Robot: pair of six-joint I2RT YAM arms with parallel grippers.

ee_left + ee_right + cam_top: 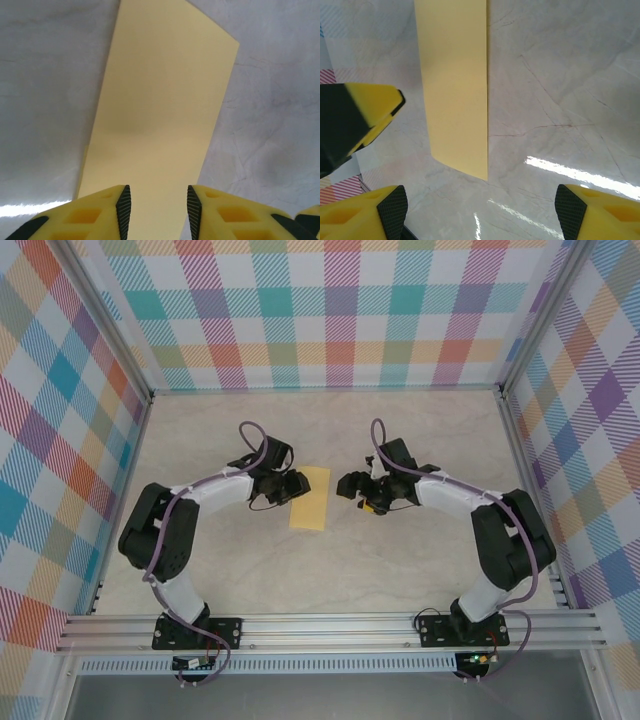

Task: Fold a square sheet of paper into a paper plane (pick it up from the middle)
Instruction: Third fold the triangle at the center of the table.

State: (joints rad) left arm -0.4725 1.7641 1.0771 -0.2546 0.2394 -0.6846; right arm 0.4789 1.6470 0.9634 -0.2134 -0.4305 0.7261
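The square sheet of paper (311, 500) lies flat on the table as a narrow yellow rectangle, folded in half, between the two arms. My left gripper (293, 486) hovers at its left edge. In the left wrist view the paper (160, 100) stretches away under the left gripper (159, 212), whose jaws stand apart with nothing pinched between them. My right gripper (349, 485) is just right of the sheet, apart from it. In the right wrist view the right gripper (481, 212) is wide open over bare table, with the paper (455, 85) ahead of it.
The marble-patterned table (400, 560) is walled by checked panels at the back and both sides. An aluminium rail (330, 630) carrying the arm bases runs along the near edge. A finger of the left gripper (365, 115) shows at the left in the right wrist view.
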